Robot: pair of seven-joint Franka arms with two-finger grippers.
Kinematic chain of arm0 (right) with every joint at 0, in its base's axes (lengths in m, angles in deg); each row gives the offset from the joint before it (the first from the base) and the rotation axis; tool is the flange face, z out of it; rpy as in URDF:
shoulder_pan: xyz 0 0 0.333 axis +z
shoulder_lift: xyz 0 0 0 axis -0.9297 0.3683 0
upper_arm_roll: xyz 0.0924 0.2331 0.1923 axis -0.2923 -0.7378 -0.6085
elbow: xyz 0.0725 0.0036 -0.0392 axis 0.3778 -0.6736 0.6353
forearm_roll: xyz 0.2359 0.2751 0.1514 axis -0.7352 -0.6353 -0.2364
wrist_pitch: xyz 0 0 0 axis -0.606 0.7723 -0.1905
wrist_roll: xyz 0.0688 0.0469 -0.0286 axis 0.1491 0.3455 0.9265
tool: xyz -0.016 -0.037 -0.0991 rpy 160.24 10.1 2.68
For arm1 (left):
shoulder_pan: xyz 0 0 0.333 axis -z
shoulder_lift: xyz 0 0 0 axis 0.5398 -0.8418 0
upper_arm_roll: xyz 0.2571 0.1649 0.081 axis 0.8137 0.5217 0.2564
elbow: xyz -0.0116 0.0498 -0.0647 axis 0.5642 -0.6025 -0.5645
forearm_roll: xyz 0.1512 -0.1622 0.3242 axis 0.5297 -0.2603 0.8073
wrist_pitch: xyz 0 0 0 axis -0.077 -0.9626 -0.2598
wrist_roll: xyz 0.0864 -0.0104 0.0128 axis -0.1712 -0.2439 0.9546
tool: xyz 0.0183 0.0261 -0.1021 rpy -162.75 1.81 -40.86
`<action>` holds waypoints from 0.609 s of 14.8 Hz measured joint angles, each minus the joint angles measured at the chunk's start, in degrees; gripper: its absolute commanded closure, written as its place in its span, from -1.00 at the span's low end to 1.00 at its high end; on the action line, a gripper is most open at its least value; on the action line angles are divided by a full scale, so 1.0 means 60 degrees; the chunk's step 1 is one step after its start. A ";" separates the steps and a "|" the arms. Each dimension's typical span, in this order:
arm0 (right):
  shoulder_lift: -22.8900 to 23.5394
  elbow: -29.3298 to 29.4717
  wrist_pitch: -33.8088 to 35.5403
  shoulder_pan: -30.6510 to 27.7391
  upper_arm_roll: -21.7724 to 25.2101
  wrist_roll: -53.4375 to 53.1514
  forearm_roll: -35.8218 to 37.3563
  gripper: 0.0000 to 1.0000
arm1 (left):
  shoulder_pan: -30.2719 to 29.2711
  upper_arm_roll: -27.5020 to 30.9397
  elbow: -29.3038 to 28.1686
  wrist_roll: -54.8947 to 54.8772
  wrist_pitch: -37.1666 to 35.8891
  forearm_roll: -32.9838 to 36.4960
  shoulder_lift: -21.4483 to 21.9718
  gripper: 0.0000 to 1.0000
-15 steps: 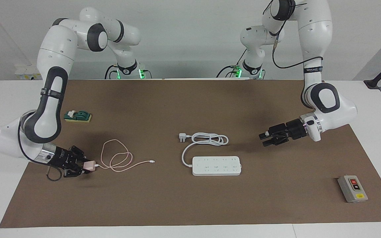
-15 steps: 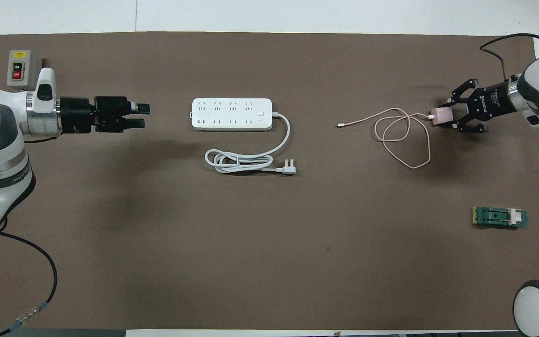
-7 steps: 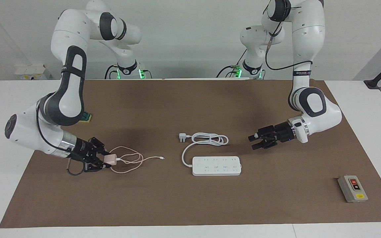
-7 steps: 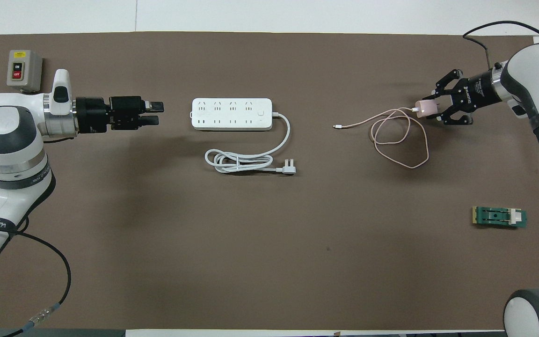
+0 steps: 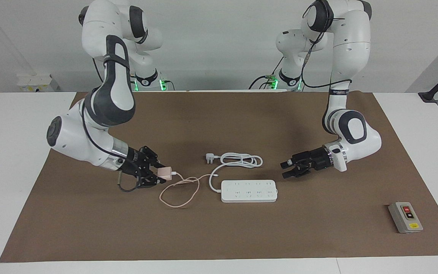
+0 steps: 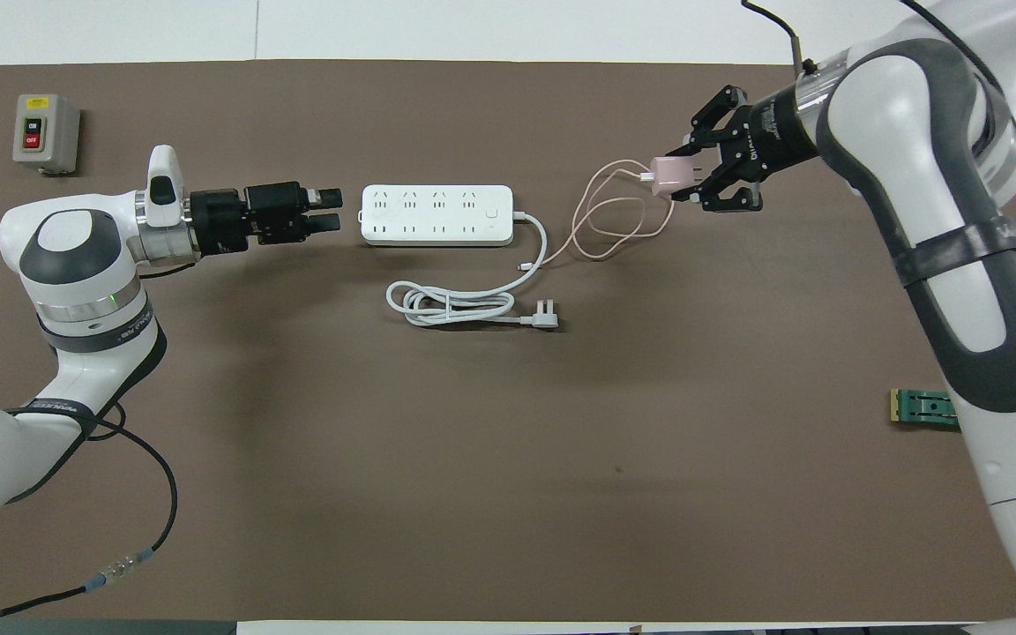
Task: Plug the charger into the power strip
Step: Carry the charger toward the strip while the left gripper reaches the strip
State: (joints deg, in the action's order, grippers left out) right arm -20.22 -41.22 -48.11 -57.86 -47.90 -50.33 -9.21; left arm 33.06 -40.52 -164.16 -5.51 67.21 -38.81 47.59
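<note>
Our right gripper (image 5: 161,174) clamps the charger (image 5: 164,172); our left gripper (image 5: 288,169) hangs open-fingered. The trailing cable (image 5: 179,190) could snag the power strip (image 5: 249,190).

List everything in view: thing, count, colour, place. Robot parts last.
charger: one, pale pink, held above the mat, its thin pink cable looping down onto the mat beside the power strip.
power strip: one, white, mid-mat, between the two grippers.
white plug: one, on a coiled thick cord, nearer the robots than the strip.
grey switch box: one, red and black buttons, left arm's end.
green block: one, right arm's end.
right gripper: black, shut on the charger.
left gripper: black, open, empty, beside the strip's end.
</note>
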 measured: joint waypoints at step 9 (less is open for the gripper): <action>0.0015 0.0022 -0.1819 0.2337 -0.0024 -0.1718 -0.0231 1.00 | 0.0374 -0.1319 0.0146 0.0468 0.0021 -0.1916 -0.0002 -1.00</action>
State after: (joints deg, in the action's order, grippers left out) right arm -20.13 -41.09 -59.02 -43.84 -48.04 -60.64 -10.59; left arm 35.31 -48.44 -163.28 -2.71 67.33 -50.31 47.58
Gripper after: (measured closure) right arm 0.520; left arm 0.000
